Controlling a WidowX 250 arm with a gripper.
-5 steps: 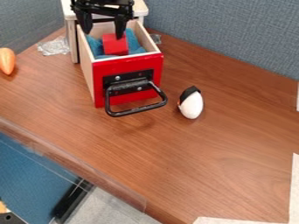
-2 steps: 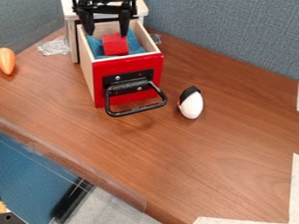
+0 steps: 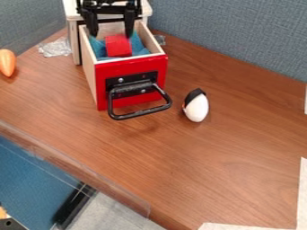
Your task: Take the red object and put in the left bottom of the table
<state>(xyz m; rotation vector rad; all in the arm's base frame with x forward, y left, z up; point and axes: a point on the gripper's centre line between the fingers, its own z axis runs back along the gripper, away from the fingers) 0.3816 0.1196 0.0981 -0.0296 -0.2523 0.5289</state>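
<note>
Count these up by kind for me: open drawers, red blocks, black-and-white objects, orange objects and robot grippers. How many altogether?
Open drawer: 1
Red block: 1
Black-and-white object: 1
Orange object: 1
Robot gripper: 1
Total: 5

smooth wood-grain table (image 3: pixel 240 157) with a soft sheen. pale wooden drawer (image 3: pixel 88 67) with a glossy red front (image 3: pixel 132 66) and metal-looking black handle (image 3: pixel 141 112). cloth-like blue material (image 3: pixel 138 46); smooth, matt red block (image 3: pixel 118 46). woven-looking fabric partition (image 3: pixel 240 36); crinkled, shiny clear plastic (image 3: pixel 55 47).
</note>
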